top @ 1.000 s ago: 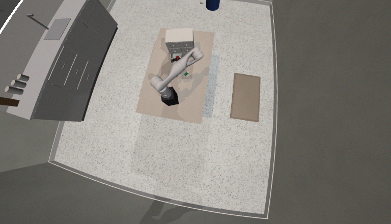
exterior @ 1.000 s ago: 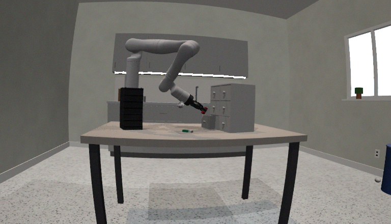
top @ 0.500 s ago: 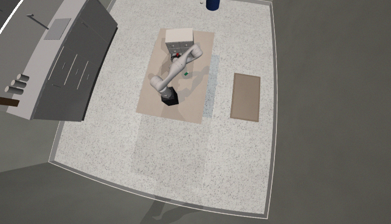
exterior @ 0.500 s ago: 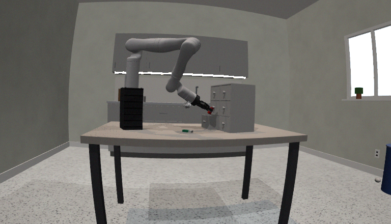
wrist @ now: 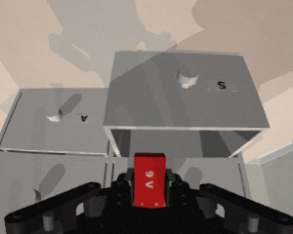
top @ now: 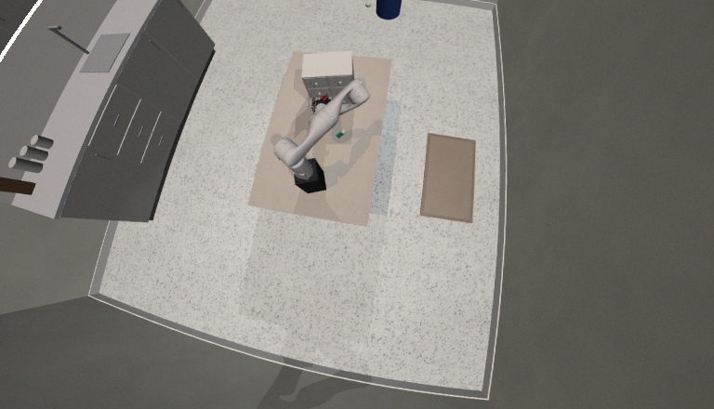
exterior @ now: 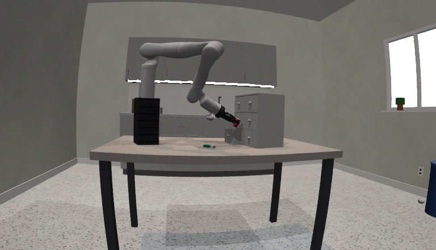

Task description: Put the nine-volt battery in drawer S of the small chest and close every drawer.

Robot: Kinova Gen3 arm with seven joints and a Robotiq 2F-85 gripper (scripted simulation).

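Observation:
My gripper [wrist: 148,177] is shut on the red nine-volt battery [wrist: 149,181], which bears a "9V" label. It also shows in the exterior view [exterior: 237,122] and in the top view [top: 323,98]. The small grey chest [exterior: 259,119] stands on the table [exterior: 212,149]. Its bottom drawer marked S [wrist: 186,100] is pulled out; it also shows in the exterior view [exterior: 234,136]. The battery hangs above that open drawer, close to the chest's front. The drawer beside it [wrist: 56,123] is pushed in.
A small green and white block [exterior: 209,145] lies on the table in front of the chest; it also shows in the top view [top: 339,133]. The arm's black base [exterior: 146,121] stands at the table's left end.

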